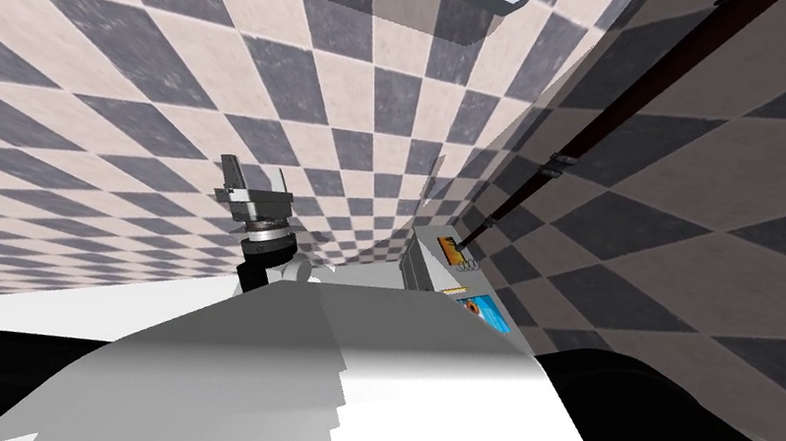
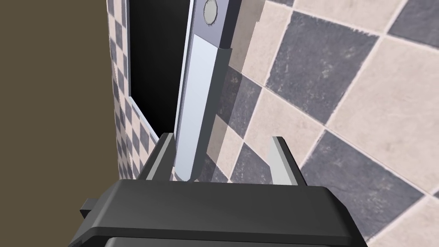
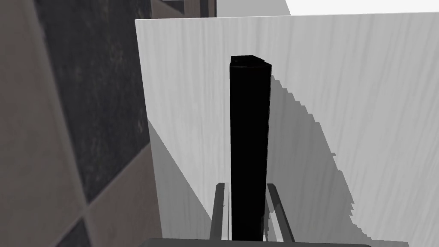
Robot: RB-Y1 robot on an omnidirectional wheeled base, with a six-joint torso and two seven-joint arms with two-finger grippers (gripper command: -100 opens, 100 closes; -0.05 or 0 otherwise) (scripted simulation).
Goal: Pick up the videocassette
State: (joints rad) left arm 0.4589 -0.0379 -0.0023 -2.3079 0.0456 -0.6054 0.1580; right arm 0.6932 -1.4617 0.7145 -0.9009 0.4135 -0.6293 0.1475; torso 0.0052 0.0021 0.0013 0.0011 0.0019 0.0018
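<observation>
The videocassette (image 3: 250, 128) is held with its long axis running straight out from the right gripper (image 3: 245, 185), in line with the two fingers (image 3: 218, 210). Its far end points away from the gripper body, and a narrow edge is turned toward the wrist camera. It is shown as a plain black slab, long and thin, with squared corners and a slightly lighter face at the far end. No label or window can be made out. The right gripper is closed on it, one finger pressed against each broad side at the end nearest the gripper body.

Directly beyond the cassette a pale grey panel (image 3: 343, 85) with faint grain is seen, and a stepped shadow is cast on it. Whether cassette and panel touch cannot be told. Beside the gripper, dark and beige checkered tiles (image 3: 64, 128) are visible.

The left gripper (image 2: 223, 138) is seen upright in the head view (image 1: 256, 178), its fingers spread apart with nothing clasped. Just beside one finger a long pale slat (image 2: 199, 85) with a dark grey edge and a round grey disc extends away from the gripper. Behind it lie a white-framed black area (image 2: 156, 64) and an olive-brown flat surface (image 2: 51, 107). To the right of this gripper a low grey unit (image 1: 418, 267) carries an orange item (image 1: 449, 250) and a blue-and-orange item (image 1: 478, 309), below a dark brown rail (image 1: 617, 120).
</observation>
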